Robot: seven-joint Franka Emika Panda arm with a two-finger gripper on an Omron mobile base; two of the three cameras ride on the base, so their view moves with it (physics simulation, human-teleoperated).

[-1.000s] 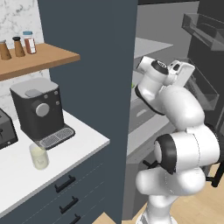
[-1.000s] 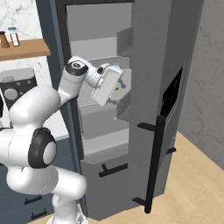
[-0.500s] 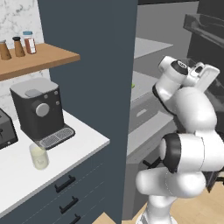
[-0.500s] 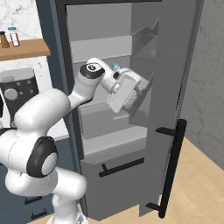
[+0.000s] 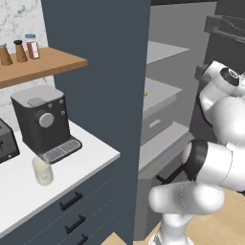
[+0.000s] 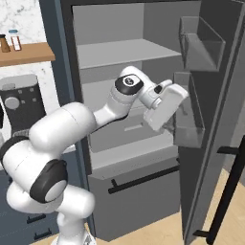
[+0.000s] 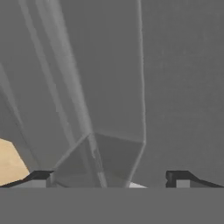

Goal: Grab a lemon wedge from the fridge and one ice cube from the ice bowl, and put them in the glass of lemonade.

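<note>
Evidently we are at the fridge [image 6: 143,57] with its door swung wide, our gripper [image 7: 109,177] empty, jaws apart, pointing at a clear door bin [image 6: 189,119]. We judge the wrist should turn back toward the shelves, where a small green-yellow sliver [image 5: 145,94] may be the lemon wedge, though we cannot tell. Meanwhile the glass of lemonade [image 5: 42,171] waits on the counter [image 5: 91,153] before the coffee machine [image 5: 40,119].

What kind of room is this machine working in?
A kitchen, computer-rendered by the look of it: an open fridge with shelves, a coffee machine on a white counter, and spice jars on a wooden shelf.
</note>
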